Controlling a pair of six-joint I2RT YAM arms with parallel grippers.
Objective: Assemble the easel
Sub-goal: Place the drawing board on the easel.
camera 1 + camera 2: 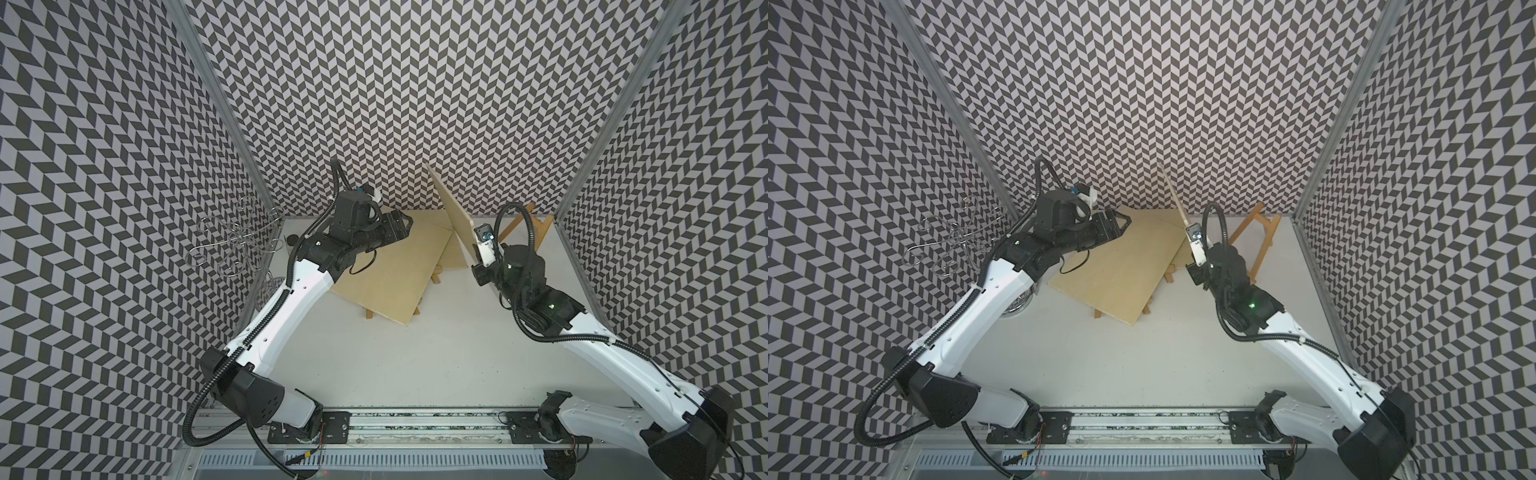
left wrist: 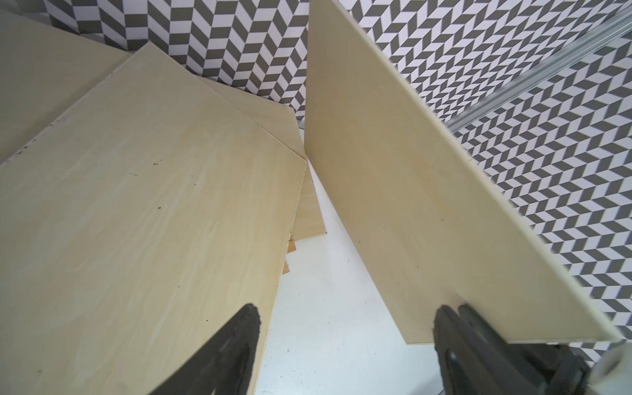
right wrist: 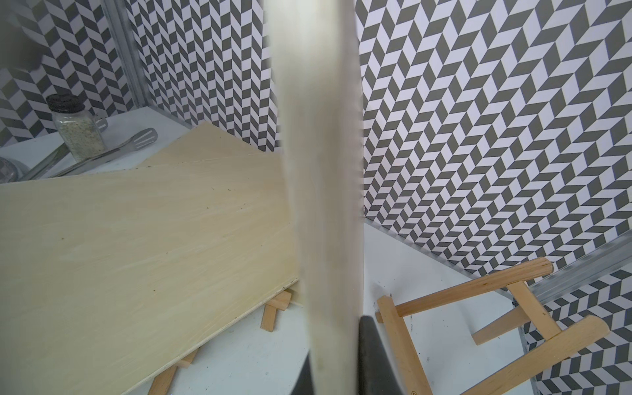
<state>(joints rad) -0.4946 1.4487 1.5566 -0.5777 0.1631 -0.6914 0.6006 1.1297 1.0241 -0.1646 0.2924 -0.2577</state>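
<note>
One board [image 1: 451,203] is held up on edge, its lower end clamped in the right gripper [image 1: 480,270], while we see the left gripper [image 1: 401,227] spread wide and empty above the flat boards [image 1: 395,274] on the surface [image 1: 415,353]. Near the raised board, we find the wooden easel [image 1: 525,226] at the back right corner of the surface.

Glass jar [image 3: 73,131], black lid, speckled fill, upright, well to the left of left claw [image 1: 402,227] near the side wall. Metal tongs [image 3: 113,148] lying just beside jar. Wire rack [image 1: 237,243] further left from claw, by chevron wall [image 1: 395,104]. White table [image 1: 415,353] underneath.
</note>
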